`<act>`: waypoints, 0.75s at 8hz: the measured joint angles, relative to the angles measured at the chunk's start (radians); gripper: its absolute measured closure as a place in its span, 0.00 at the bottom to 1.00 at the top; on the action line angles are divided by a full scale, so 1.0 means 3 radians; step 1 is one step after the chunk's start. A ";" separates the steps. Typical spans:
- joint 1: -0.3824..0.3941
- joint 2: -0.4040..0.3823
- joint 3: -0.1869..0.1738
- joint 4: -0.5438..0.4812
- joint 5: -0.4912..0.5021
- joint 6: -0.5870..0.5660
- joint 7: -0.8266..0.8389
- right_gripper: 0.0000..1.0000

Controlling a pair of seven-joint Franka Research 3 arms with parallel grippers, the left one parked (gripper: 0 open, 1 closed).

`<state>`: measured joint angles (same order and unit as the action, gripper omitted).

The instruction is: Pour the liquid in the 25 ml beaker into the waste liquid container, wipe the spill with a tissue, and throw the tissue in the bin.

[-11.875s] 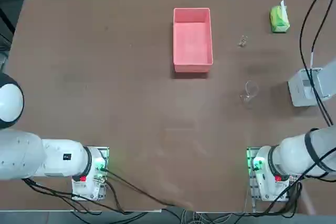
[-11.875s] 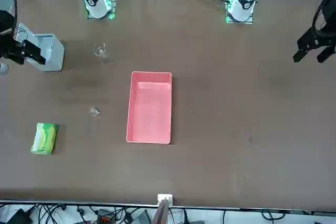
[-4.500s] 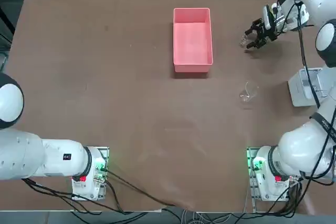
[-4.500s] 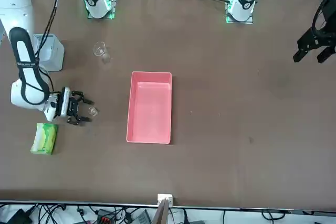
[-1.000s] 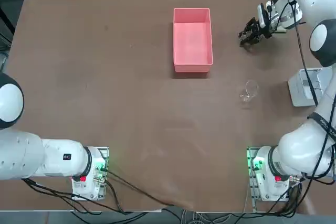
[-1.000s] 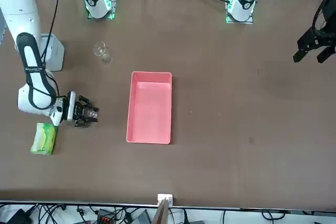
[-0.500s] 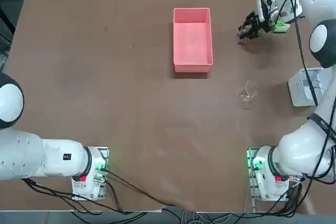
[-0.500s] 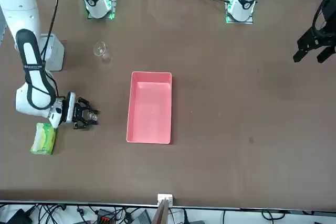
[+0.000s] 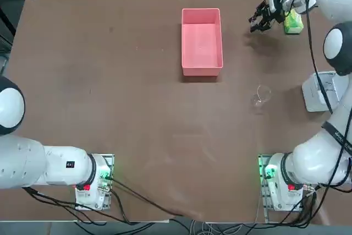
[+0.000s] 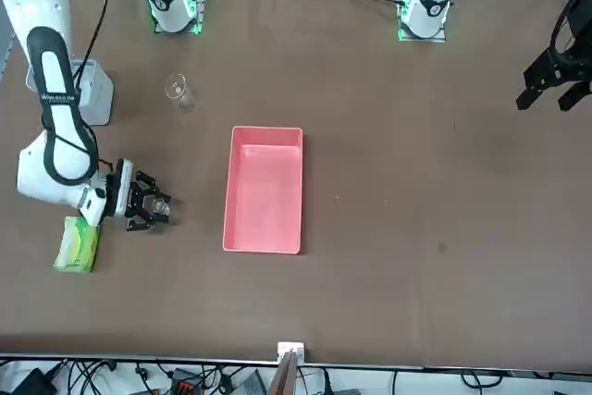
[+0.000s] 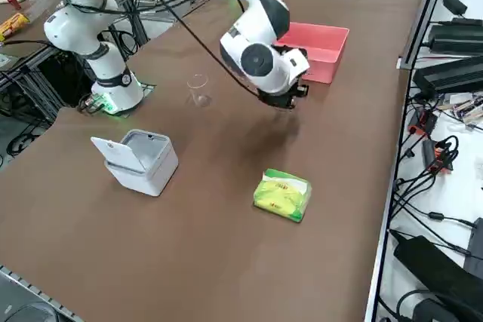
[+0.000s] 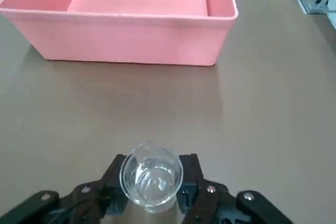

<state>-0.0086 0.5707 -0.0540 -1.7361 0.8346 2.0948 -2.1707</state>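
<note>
Clear glass is sitting between your right gripper's (image 12: 151, 182) black fingers (image 12: 195, 174): the wrist view is showing the 25 ml beaker (image 12: 151, 177) pinched on both sides, mouth up, with the pink waste liquid container (image 12: 131, 24) lying ahead of it across bare brown table (image 12: 273, 108).

From overhead you are seeing the right gripper (image 9: 260, 19) hanging over the far part of the table, between the waste liquid container (image 9: 202, 39) and the yellow-green tissue pack (image 9: 293, 20), nearer the pack. A white tissue (image 9: 296, 8) is sticking out of the pack's top. The beaker itself is too small to make out there.

In the front view the gripper (image 10: 148, 203) is pointing toward the waste liquid container (image 10: 265, 189), with a gap of table between them, and the beaker (image 10: 157, 201) is showing as a faint glint at the fingertips. The tissue pack (image 10: 78, 243) is lying just behind the wrist.

From the right side view the gripper (image 11: 285, 99) is hanging clear above the table, a shadow lying on the surface below it, with the waste liquid container (image 11: 321, 49) beyond it and the tissue pack (image 11: 283, 195) closer to the camera.

The larger beaker (image 9: 260, 96) is standing alone nearer the robot, well apart from the gripper. The bin (image 9: 320, 92) is sitting well in from the table's right edge; in the side view the bin (image 11: 139, 160) is standing with its lid raised.
</note>
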 joint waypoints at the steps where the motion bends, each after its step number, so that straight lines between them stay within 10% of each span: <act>1: 0.0141 -0.0063 -0.0079 0.0001 -0.0038 0.0000 0.0122 0.53; 6: 0.0583 -0.0248 -0.0169 0.0004 -0.0289 0.0006 0.0840 0.53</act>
<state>0.1662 0.4963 -0.1047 -1.7350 0.7480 2.0966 -1.9188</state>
